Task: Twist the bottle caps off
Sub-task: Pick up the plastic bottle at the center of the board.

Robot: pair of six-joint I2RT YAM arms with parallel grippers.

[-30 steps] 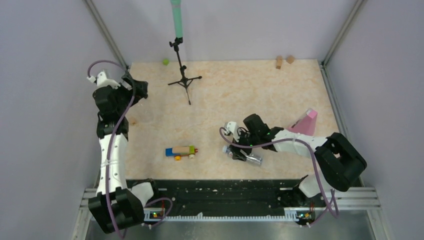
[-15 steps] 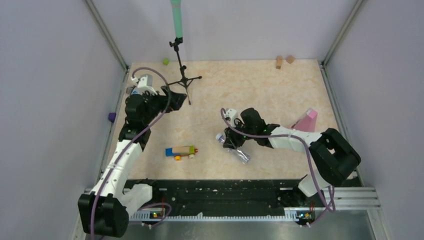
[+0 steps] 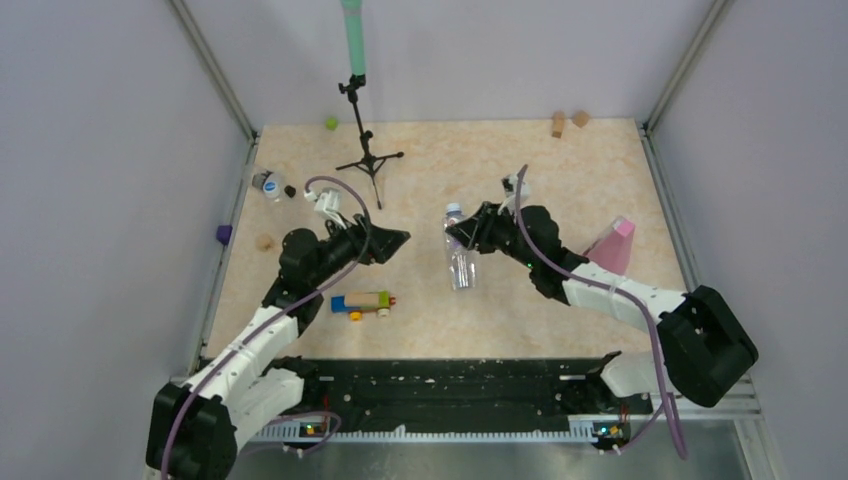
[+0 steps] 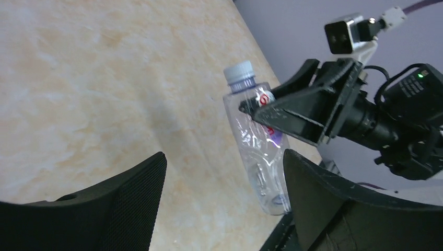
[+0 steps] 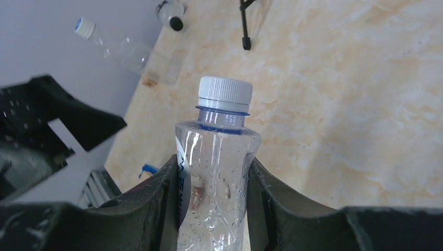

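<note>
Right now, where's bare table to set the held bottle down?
Bare: far centre, between the tripod and the tan blocks; also the near strip between the toy truck and the held bottle. Crowded: far-left corner, where another bottle lies by the tripod's legs.

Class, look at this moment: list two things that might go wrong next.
The right tool grips the clear bottle by its body, so it may buckle or spin when the white cap is twisted. The open left tool is apart from the cap; a misaimed approach might knock the bottle loose.
</note>
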